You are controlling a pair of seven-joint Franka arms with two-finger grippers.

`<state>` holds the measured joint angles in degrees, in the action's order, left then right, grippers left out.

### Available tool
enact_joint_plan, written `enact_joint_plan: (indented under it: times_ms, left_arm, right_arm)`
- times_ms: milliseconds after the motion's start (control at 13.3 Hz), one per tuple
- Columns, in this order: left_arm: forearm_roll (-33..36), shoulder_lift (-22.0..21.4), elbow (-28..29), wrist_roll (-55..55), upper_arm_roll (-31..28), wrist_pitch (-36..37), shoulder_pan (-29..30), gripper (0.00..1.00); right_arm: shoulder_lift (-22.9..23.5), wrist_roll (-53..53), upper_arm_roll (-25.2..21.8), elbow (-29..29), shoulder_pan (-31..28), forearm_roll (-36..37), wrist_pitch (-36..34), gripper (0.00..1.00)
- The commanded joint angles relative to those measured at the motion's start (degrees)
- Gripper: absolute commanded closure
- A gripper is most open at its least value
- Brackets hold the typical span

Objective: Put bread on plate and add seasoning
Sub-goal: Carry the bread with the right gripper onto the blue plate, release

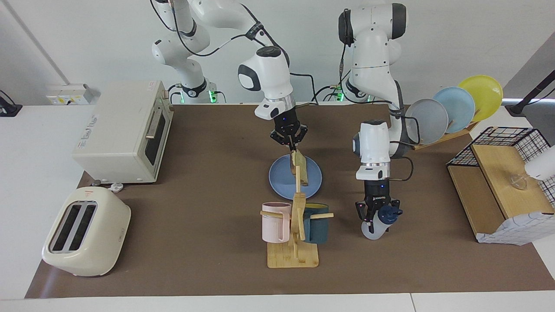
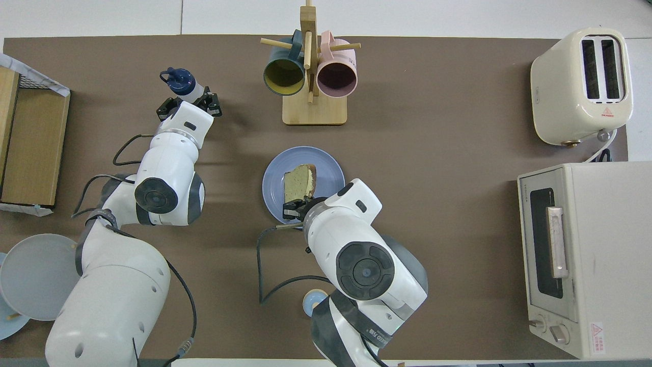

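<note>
bread (image 1: 299,167) hangs tilted from the right gripper (image 1: 291,146) in the facing view, its upper corner pinched between the shut fingertips and its lower edge down on the plate (image 1: 279,180). the plate lies directly under that gripper. toward the left arm's end of the table, the left gripper (image 1: 375,217) points down at a slant with its fingers closed on the neck of the seasoning (image 1: 381,221); the bottle leans, its dark cap beside the fingers and its pale base on the mat below them. the mug rack (image 1: 295,229) stands between the two grippers' places, with its post crossing in front of the bread and hiding part of it. this view also shows the plate rack (image 1: 451,110), out past the left arm.

from overhead the bread (image 2: 299,182) shows its broad face, slanting over the plate (image 2: 275,178), which the facing view gives only edge-on. the right gripper (image 2: 299,208) sits at the slice's near edge, over the plate's rim, its fingertips mostly covered by the wrist. the left gripper (image 2: 189,103) is also half hidden by its own wrist, with the seasoning (image 2: 181,84) cap poking out just past it. a small blue bell (image 2: 314,300) by the right arm's base shows only here. the toaster (image 2: 583,84) and oven (image 2: 586,255) sit well away from both grippers, at the right arm's end.
</note>
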<state>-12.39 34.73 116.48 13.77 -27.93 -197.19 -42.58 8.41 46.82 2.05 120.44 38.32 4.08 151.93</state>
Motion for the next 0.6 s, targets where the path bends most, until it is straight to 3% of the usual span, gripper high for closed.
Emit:
enact_joint_plan:
  times_ms: [0, 150, 526]
  left_arm:
    - [-0.1, 0.5, -1.1, -0.2, -0.5, 0.4, 0.1, 0.87]
    - [0.0, -0.3, -1.3, -0.2, -0.5, 2.7, 0.2, 0.99]
    - [0.0, -4.6, -1.7, -0.2, -0.7, 10.1, 0.4, 1.0]
  right_arm:
    - [-2.9, -1.6, 0.2, 7.1, -2.6, 0.0, 5.7, 1.0]
    - [-3.1, -2.4, 0.2, 7.6, -4.5, 0.0, 5.5, 1.0]
    - [-3.4, -2.1, 0.2, 9.4, -6.1, -0.1, 5.9, 1.0]
